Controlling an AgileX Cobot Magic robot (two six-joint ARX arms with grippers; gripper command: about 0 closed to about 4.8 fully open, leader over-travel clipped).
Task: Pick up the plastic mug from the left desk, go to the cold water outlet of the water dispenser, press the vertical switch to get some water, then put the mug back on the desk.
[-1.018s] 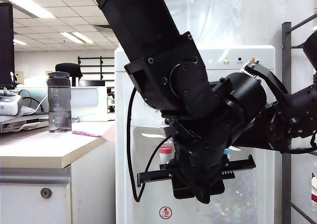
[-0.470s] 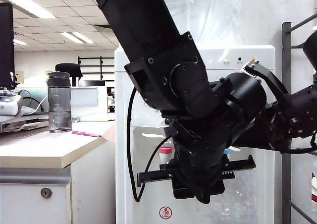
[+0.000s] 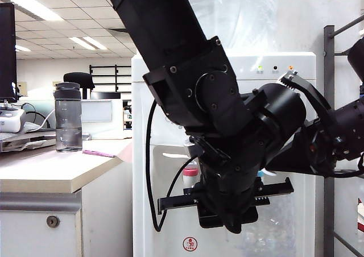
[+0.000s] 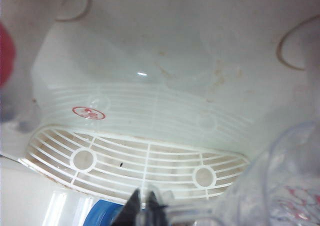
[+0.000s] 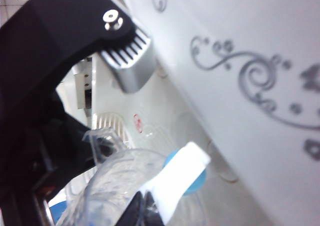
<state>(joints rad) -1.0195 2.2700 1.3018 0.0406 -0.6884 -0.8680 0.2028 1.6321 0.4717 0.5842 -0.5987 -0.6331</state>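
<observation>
While the clear, rippled plastic mug [image 5: 125, 186] is held upright, mouth up, low in the frame under the blue-collared cold water outlet [image 5: 192, 173], the left gripper [image 4: 147, 208] is clamped on it; the right gripper [image 5: 142, 211] jaws are shut, beside the white curved vertical switch [image 5: 175, 178].

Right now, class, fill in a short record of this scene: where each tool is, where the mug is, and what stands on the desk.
left tool: shut on the plastic mug, above the drip tray
mug position: beneath the cold water outlet, off the desk
right tool: shut, tips at the vertical switch
left desk: a grey bottle stands on it
</observation>
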